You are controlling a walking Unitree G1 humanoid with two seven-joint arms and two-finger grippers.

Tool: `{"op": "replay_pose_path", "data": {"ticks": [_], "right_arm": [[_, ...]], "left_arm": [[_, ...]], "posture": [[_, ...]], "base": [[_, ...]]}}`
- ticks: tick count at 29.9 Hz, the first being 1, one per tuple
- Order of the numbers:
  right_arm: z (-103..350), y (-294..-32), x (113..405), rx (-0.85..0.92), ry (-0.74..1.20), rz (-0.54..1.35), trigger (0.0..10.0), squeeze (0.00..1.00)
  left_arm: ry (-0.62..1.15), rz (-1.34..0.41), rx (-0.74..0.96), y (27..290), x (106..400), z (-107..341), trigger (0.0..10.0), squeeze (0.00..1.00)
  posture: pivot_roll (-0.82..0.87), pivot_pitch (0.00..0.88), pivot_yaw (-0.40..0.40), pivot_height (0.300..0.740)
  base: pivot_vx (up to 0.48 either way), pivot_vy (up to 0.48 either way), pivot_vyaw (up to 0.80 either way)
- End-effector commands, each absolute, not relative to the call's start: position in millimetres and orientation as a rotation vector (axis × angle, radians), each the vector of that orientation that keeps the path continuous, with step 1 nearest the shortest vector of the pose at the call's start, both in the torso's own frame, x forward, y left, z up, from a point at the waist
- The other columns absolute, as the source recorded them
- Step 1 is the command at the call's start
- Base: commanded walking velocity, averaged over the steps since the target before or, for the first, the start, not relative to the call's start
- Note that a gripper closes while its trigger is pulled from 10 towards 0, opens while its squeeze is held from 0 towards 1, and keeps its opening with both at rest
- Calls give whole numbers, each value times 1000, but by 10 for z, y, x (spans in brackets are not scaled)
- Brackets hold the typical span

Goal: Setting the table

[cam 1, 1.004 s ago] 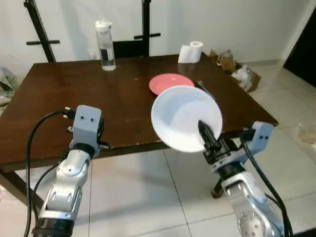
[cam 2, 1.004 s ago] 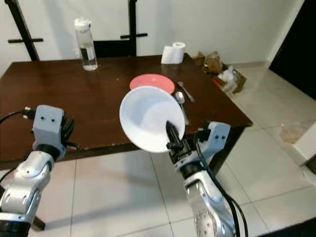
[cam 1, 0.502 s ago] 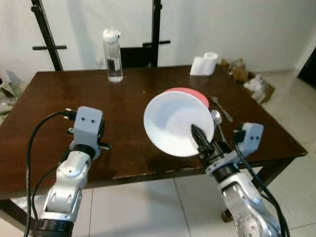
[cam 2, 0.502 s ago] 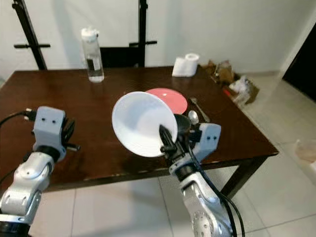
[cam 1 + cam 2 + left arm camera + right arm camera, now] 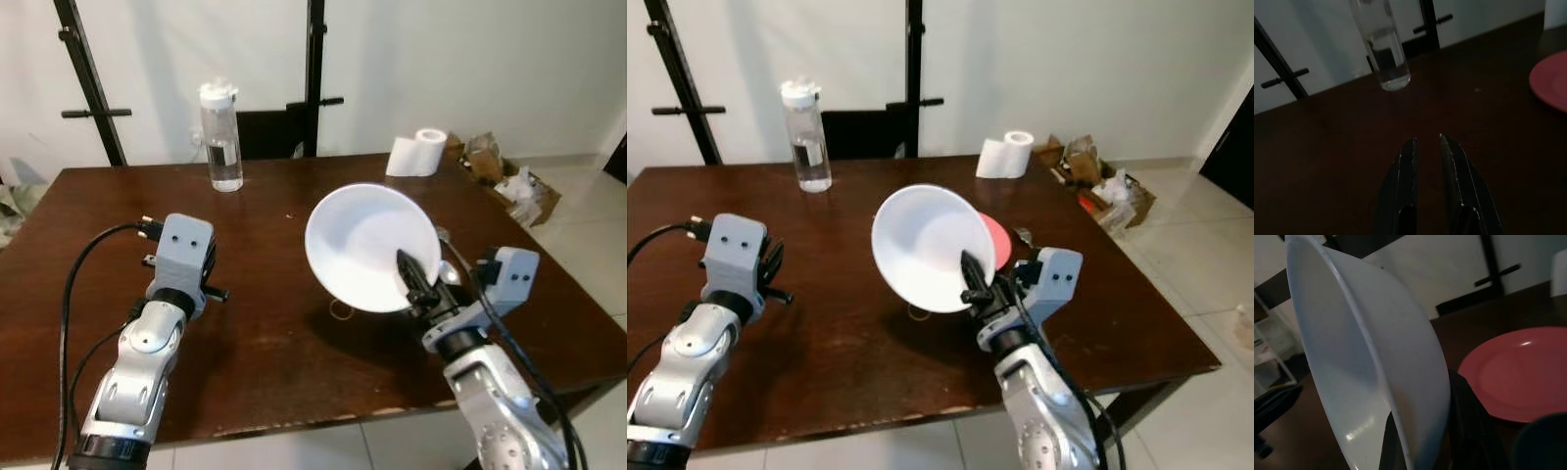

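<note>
The right gripper pinched the rim of a white bowl, tilted above the dark wooden table, hiding most of a red plate. The left gripper hovered, fingers slightly apart. A bottle bore an unreadable label; a paper roll stood near the white wall.

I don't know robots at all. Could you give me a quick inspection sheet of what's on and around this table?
Surface: dark wooden table.
Job's things: white bowl gripped by its rim, tilted; red plate behind it; spoon beside the plate.
Clutter: water bottle, paper roll.
Claws: right claw shut on bowl; left claw slightly open, holding nothing.
Cables: black cable on the left arm.
Surroundings: boxes on tiled floor.
</note>
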State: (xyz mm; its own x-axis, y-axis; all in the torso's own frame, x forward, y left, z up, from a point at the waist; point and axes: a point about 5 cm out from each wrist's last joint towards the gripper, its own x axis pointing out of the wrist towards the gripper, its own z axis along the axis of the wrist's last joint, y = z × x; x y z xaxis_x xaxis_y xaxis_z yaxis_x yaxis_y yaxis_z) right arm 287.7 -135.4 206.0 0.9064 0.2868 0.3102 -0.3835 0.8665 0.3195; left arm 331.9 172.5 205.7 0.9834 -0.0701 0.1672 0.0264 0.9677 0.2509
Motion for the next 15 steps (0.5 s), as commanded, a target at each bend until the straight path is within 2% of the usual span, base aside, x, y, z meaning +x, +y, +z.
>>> {"op": "replay_pose_path", "data": {"ticks": [1,11,15], "right_arm": [[2004,-1399,2864,367,-241,334,10000,0],[1960,-1347,2850,395,-224,336,10000,0],[1933,-1209,2798,524,-177,404,10000,0]], "left_arm": [[-147,-66,242,1724,3285,1982,10000,0],[-124,-108,215,1696,3262,1952,10000,0],[-102,-136,204,1695,3253,1942,10000,0]], "posture": [[46,76,89,740],[51,78,88,740],[59,87,87,740]], "base": [[0,0,0],[0,0,0],[0,0,0]]}}
